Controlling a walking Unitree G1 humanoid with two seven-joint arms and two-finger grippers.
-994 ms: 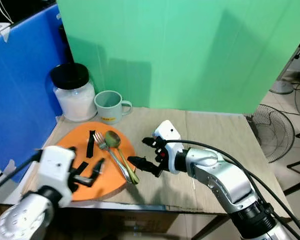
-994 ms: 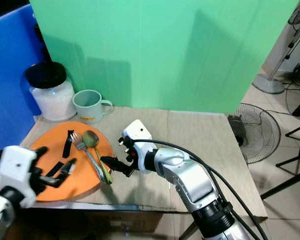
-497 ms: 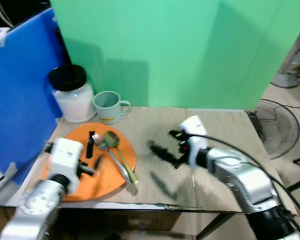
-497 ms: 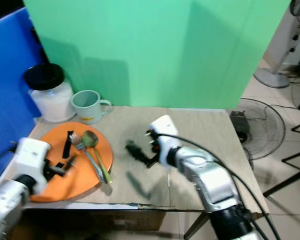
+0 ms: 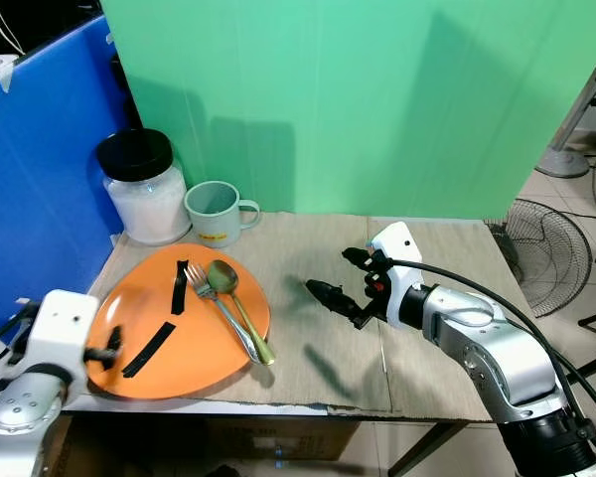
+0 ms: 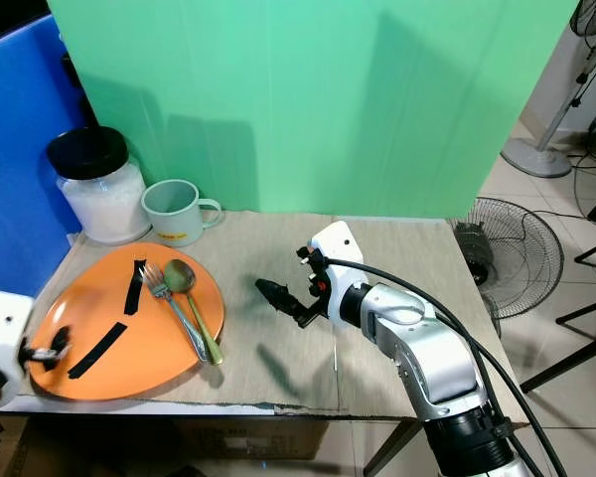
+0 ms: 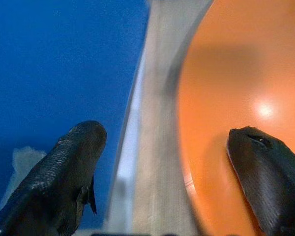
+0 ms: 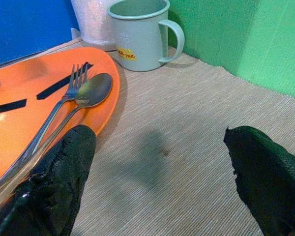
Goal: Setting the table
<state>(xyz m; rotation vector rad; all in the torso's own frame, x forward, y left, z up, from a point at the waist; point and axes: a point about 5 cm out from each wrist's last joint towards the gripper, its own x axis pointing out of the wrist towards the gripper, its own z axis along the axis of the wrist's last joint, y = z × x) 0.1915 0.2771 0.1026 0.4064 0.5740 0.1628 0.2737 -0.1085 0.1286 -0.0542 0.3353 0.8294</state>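
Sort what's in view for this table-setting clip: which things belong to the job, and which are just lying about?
Belongs to the job:
orange plate
fork and spoon, lying on the plate
mug
left gripper, at the plate's rim
right gripper, open above the table

Lying about:
jar with a black lid
floor fan

A counter (image 5: 427,258) covered with a beige woven mat stood against a green backdrop (image 5: 377,99) that rose behind it. A blue panel (image 5: 40,169) closed off the counter's left side. To the counter's right, a floor fan (image 5: 546,258) rested on pale tiles (image 6: 566,209), with cables and stand legs near it.
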